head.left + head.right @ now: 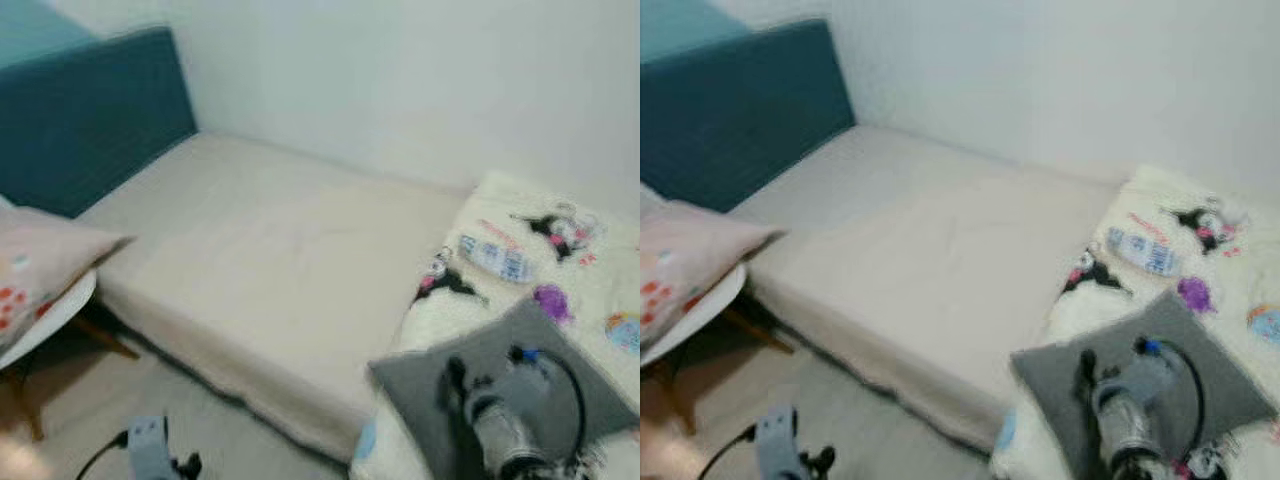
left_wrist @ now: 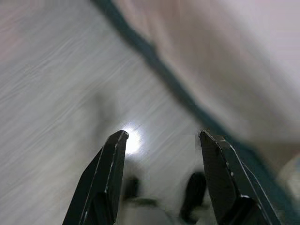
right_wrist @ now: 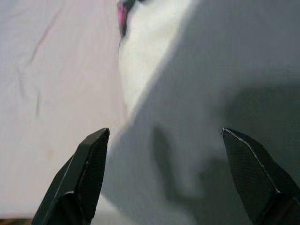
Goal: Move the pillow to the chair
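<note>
Pillow (image 1: 40, 262) already on chair (image 1: 55, 312), far left of frame — task looks done. Left gripper (image 2: 161, 136) & right gripper (image 3: 164, 133): jaws apart, empty, right over grey cloth (image 1: 500, 370).

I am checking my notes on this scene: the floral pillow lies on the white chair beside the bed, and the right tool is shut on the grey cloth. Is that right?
Not quite. The right tool is open, not shut on the grey cloth: the right wrist view shows its fingers spread wide above it. The floral pillow does lie on the white chair beside the bed.
</note>
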Available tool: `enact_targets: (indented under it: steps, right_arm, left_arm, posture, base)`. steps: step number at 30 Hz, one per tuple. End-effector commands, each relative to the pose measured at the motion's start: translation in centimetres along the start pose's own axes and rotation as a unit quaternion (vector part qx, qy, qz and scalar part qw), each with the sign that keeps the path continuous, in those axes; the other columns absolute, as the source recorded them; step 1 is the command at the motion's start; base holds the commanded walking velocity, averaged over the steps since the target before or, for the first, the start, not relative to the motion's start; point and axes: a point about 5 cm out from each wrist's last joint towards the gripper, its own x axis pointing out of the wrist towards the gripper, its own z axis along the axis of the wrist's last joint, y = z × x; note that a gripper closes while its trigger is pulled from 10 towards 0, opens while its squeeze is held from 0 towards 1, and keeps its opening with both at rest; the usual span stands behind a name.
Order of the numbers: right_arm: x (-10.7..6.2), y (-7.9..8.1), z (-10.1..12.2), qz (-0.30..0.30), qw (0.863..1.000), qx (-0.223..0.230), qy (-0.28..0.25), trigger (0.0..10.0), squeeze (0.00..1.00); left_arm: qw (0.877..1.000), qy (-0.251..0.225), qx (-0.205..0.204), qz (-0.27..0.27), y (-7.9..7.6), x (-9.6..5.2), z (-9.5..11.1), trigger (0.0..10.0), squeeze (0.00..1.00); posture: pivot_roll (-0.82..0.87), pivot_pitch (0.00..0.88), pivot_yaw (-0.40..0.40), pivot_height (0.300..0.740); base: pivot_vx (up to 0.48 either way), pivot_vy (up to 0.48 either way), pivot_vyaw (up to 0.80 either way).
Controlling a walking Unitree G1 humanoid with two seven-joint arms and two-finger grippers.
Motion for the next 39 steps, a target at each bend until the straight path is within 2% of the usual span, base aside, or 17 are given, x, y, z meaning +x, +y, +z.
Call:
enact_targets:
  steps: [1,5,9,18,24,25,29,33,39]
  right_arm:
    - [-0.1,0.4,-1.0,0.002,1.000,-0.005,0.015,10.0,0.00]
    - [-0.1,0.2,-0.8,-0.006,1.000,-0.007,0.011,10.0,0.00]
    - [0.0,-0.5,0.8,-0.019,1.000,0.001,-0.015,10.0,0.00]
    - [0.2,-1.0,2.7,-0.027,0.999,0.001,-0.042,10.0,0.00]
    - [0.2,-0.9,2.3,-0.015,0.999,0.004,-0.034,10.0,0.00]
    - [0.2,-0.3,1.6,0.012,0.999,0.020,-0.022,10.0,0.00]
    - [0.2,0.7,0.9,0.047,0.999,0.022,-0.008,10.0,0.00]
    - [0.2,0.8,0.7,0.046,0.999,0.021,-0.003,10.0,0.00]
    - [0.2,0.9,0.5,0.052,0.998,0.011,0.015,10.0,0.00]
  left_arm:
    - [0.999,0.035,-0.003,0.022,1.4,-0.8,-2.1,10.0,0.00]
    - [0.999,0.035,-0.004,0.022,1.5,-0.9,-2.2,10.0,0.00]
    - [0.999,0.035,-0.007,0.023,1.6,-0.9,-2.4,10.0,0.00]
    - [1.000,0.015,-0.012,0.020,1.7,-0.6,-1.2,10.0,0.00]
    - [1.000,0.016,-0.013,0.021,1.8,-0.6,-1.1,10.0,0.00]
    - [0.999,0.017,-0.013,0.027,1.9,-0.6,-1.2,10.0,0.00]
    - [0.999,0.020,-0.017,0.032,2.1,-0.7,-1.4,10.0,0.00]
    - [0.999,0.019,-0.031,0.038,2.2,-0.8,-1.5,10.0,0.00]
    - [0.997,0.013,-0.033,0.068,2.9,-0.8,-1.2,10.0,0.00]
  posture:
    - [0.10,0.000,0.037,0.740]
    - [0.11,0.000,0.037,0.740]
    - [0.10,0.000,0.037,0.740]
    - [0.08,0.000,0.040,0.740]
    - [0.08,0.000,0.037,0.740]
    - [0.08,0.000,0.038,0.740]
    - [0.08,0.000,0.036,0.740]
    - [0.08,0.000,0.033,0.740]
    - [0.08,0.000,0.031,0.715]
  base:
    - [0.000,0.000,-0.75]
    - [0.000,0.000,-0.75]
    - [0.000,0.000,-0.74]
    - [0.000,0.000,-0.74]
    - [0.000,0.000,-0.74]
    - [0.000,0.000,0.00]
    - [0.000,-0.318,0.00]
    - [0.000,-0.480,0.00]
    - [0.000,0.000,0.00]
